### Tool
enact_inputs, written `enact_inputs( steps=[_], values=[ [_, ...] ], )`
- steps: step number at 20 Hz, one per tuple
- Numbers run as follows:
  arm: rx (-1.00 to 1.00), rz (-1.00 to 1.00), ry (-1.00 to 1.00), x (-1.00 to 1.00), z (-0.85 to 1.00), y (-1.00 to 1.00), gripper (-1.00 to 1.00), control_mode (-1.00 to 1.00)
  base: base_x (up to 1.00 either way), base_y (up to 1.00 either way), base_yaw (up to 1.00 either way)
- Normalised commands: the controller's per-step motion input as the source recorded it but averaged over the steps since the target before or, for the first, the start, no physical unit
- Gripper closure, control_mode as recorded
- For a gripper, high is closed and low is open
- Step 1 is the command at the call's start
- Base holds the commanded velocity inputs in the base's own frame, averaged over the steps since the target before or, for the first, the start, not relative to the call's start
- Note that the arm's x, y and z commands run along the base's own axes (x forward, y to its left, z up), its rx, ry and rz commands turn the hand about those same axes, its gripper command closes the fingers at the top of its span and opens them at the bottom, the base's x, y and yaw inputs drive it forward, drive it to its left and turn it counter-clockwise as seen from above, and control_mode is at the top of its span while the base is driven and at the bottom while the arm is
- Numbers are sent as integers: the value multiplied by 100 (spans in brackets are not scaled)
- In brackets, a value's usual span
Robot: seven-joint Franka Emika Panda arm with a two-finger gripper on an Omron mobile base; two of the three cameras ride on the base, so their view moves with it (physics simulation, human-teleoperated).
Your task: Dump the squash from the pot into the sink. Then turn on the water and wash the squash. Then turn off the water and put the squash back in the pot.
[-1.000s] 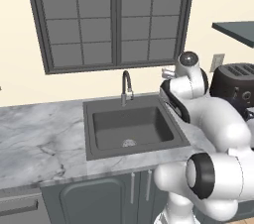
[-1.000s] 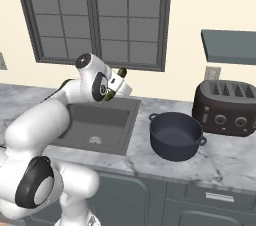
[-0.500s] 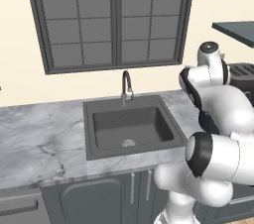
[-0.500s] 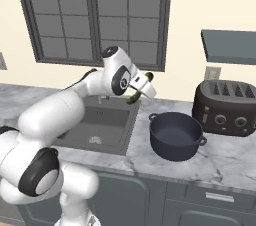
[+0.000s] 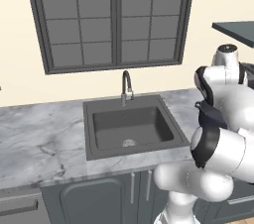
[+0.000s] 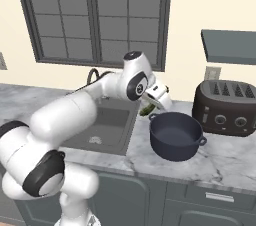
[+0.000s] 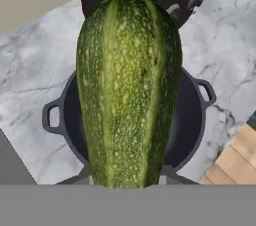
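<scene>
The gripper [image 6: 151, 104] is clamped on the squash [image 6: 148, 110], its jaws drawn in narrow against the green body, which sticks out past the fingertips and, in the hand view, runs lengthwise away from the camera (its speckled skin [image 7: 129, 87] covers the middle of that view). The squash hangs in the air just above the left rim of the pot [image 6: 175, 136], which stands on the marble counter [image 6: 230, 156] between the sink [image 5: 130, 125] and the toaster [image 6: 226, 108], near the counter's front edge. No brand, label or readable writing shows on the pot, the toaster or the squash
</scene>
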Motion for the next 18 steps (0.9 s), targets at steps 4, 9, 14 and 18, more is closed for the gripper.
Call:
enact_inputs(
  steps=[4,9,14,18],
  values=[
    [4,0,2,-2,-50,-24,100,-100,0,0,0],
    [3,0,5,7,-49,-37,100,-100,0,0,0],
    [5,0,8,1,-38,-38,100,-100,0,0,0],
    [5,0,8,0,-29,-19,100,-100,0,0,0]
  ],
)
